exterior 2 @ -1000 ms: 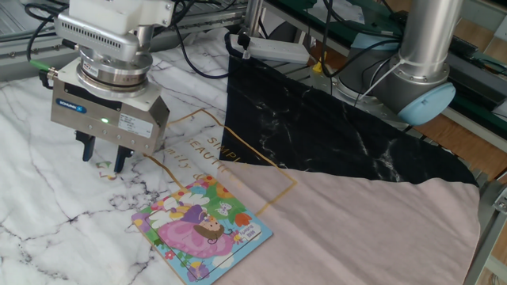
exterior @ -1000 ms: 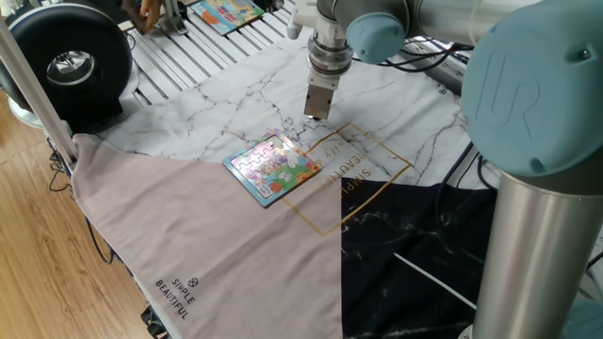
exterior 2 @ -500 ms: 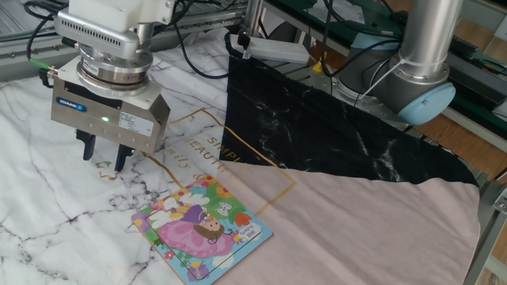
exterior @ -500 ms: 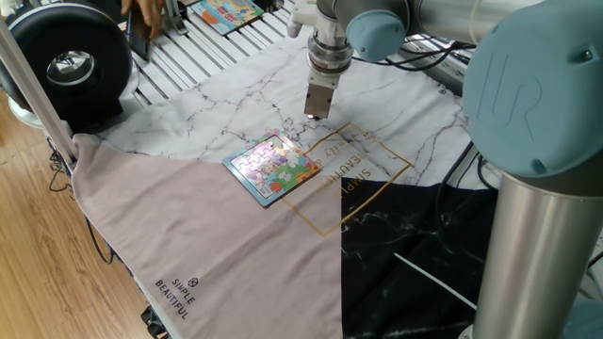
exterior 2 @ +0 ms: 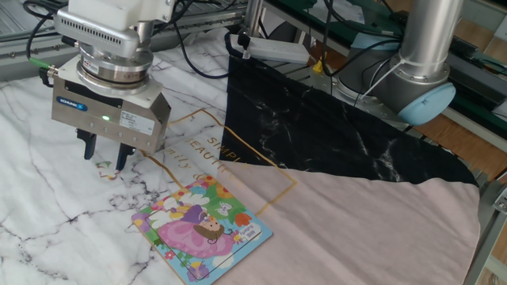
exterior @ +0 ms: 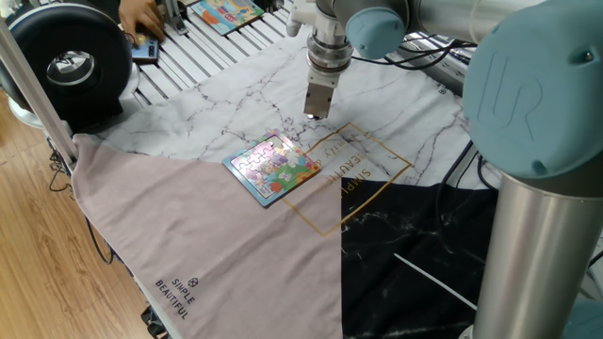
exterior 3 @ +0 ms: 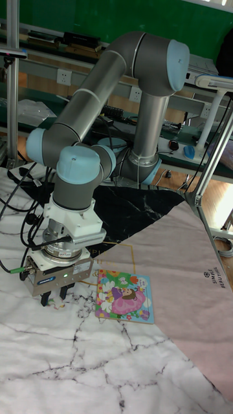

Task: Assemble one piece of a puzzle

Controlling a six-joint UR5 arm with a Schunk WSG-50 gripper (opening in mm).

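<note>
Gripper (exterior 2: 104,158) hangs over marble cloth; puzzle (exterior 2: 201,228) lies just beside.

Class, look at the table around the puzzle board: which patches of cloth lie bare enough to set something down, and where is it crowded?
Bare: the pink-grey cloth beside the puzzle, and the black marbled cloth past the gold lettering. Crowded: the white marble cloth just by the puzzle, where the gripper hangs low over the piece.
</note>
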